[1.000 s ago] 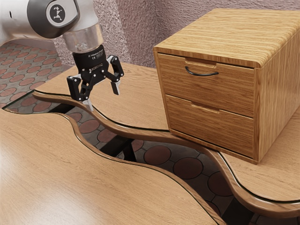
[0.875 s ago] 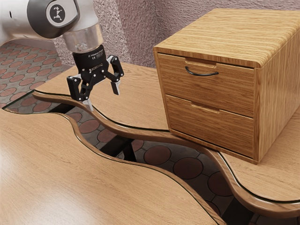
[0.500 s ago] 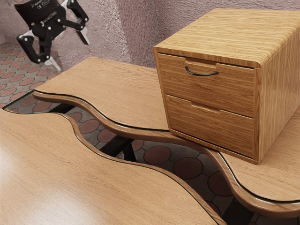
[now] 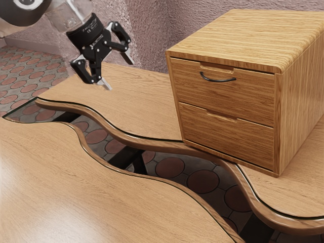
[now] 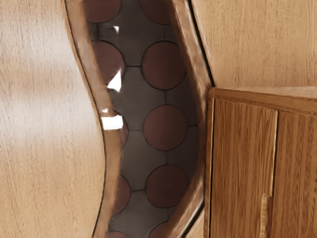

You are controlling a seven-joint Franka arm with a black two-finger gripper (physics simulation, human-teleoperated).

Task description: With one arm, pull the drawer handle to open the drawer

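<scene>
A wooden cabinet [image 4: 253, 81] with two drawers stands on the far table at the exterior view's right. Its upper drawer [image 4: 223, 88] is shut and carries a dark curved handle [image 4: 217, 78]; the lower drawer [image 4: 225, 134] is shut too. My black gripper [image 4: 117, 72] hangs open in the air at the upper left, tilted toward the cabinet and well apart from the handle, with nothing between its fingers. In the wrist view the cabinet front [image 5: 257, 168] shows beside the gap between the tables.
Two wavy-edged wooden tables [image 4: 76, 192] are split by a curved gap [image 4: 167, 167] over a brown circle-patterned floor. A rough stone wall [image 4: 147, 25] rises behind. Bare tabletop [image 4: 136, 106] lies between my gripper and the cabinet.
My hand rose from low over the far table's edge up to the upper left corner, then came back down and right, now tilted toward the cabinet. The drawers have not moved.
</scene>
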